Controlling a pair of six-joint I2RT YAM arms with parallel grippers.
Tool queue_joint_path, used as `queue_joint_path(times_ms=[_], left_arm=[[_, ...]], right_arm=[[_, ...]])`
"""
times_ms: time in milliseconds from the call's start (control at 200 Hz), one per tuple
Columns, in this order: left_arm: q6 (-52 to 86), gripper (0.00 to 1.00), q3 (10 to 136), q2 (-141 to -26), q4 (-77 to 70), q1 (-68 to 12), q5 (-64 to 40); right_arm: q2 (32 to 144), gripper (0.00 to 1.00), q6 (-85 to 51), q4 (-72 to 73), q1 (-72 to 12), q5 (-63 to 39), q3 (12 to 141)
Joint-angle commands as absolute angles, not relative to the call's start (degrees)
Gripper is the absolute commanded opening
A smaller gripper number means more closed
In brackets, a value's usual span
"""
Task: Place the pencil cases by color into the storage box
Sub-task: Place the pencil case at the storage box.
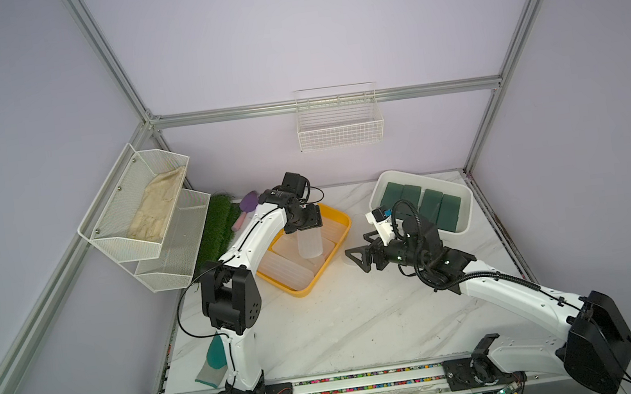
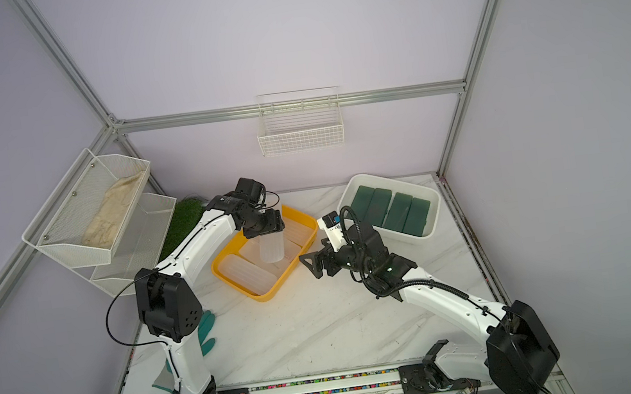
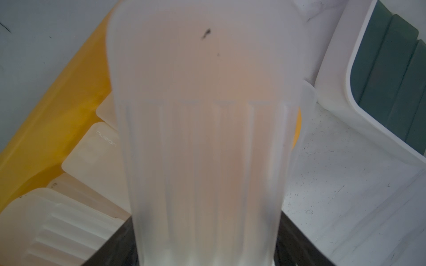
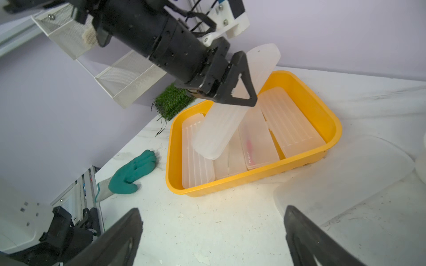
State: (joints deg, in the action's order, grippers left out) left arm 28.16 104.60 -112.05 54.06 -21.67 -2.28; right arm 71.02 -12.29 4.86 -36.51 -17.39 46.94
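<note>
- Looks like a robot lab.
- Boxed in by a metal frame (image 1: 326, 101) and plain purple walls (image 1: 285, 34).
- Has a left arm (image 1: 247, 239) and a right arm (image 1: 513, 288) bolted to a rail (image 1: 370, 385) at the edge of a white table (image 1: 342, 325).

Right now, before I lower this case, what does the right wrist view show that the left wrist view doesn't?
Only the right wrist view shows the teal glove on the table, the grass mat, the mesh shelf and the right claw, open. Only the left wrist view shows the dark green cases in the white box. Both show the frosted case held by the left claw over the yellow tray, with other frosted cases lying in it.
</note>
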Motion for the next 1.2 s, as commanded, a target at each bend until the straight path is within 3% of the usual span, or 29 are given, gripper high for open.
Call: queue_joint_path(times_ms=[0,535,1195], left_arm=[[34.59,0.73,101.75,-108.22,49.8,-21.86,-1.48],[51.67,0.73,92.35,-104.81,44.54,-20.26,6.63],[67.72,0.72,84.96,-105.0,40.88,-19.42,7.82]], right_arm=[[71.04,0.97,-5.89,12.69,-37.83,-16.07,44.99],[69.47,0.97,-5.92,16.99,-39.37,-14.09,40.96],[68.44,0.97,-4.83,19.28,-40.43,-14.5,38.85]])
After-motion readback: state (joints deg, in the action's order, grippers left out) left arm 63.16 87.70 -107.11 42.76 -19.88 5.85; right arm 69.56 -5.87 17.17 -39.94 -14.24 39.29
